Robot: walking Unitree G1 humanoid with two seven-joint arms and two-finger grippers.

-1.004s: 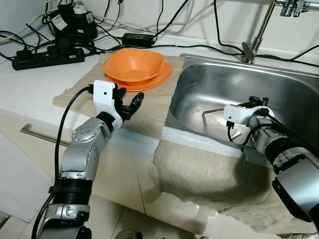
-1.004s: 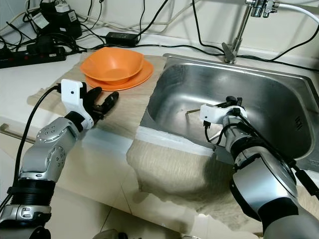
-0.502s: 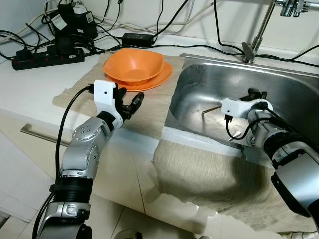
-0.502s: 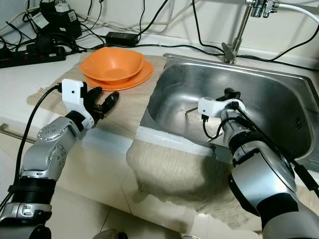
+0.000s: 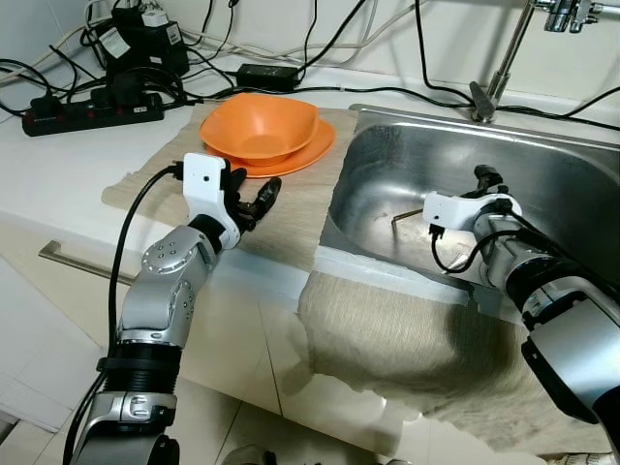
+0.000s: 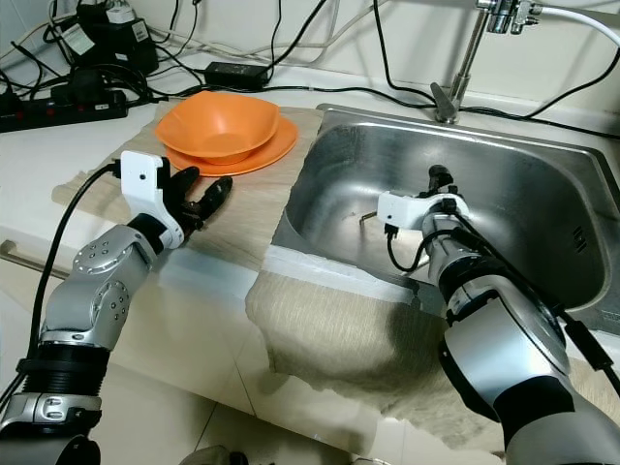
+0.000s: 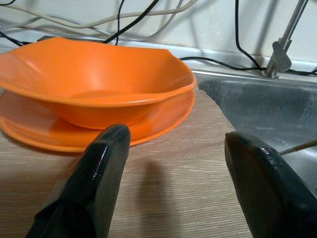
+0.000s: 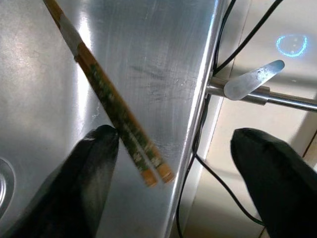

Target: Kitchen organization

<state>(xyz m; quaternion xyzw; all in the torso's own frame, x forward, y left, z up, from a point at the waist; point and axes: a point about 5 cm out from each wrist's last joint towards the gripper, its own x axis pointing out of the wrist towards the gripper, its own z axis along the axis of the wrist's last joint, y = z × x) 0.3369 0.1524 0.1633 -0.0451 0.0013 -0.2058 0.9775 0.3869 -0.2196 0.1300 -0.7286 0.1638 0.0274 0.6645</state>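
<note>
Chopsticks (image 8: 106,94), far ends cut off

Over the last second I've brought the right gripper (image 5: 481,180) up and away from the sink's (image 5: 581,184) front wall, further in over the basin and nearer the chopsticks (image 5: 413,214) lying on its floor. Its white wrist housing now sits higher and closer to the sink's back edge than it did, with the black fingers (image 8: 267,178) spread wide and the chopstick tips showing between them in the wrist view. The left gripper (image 5: 260,199) has stayed still over the mat (image 5: 291,218) by the orange bowl (image 5: 260,126).
</note>
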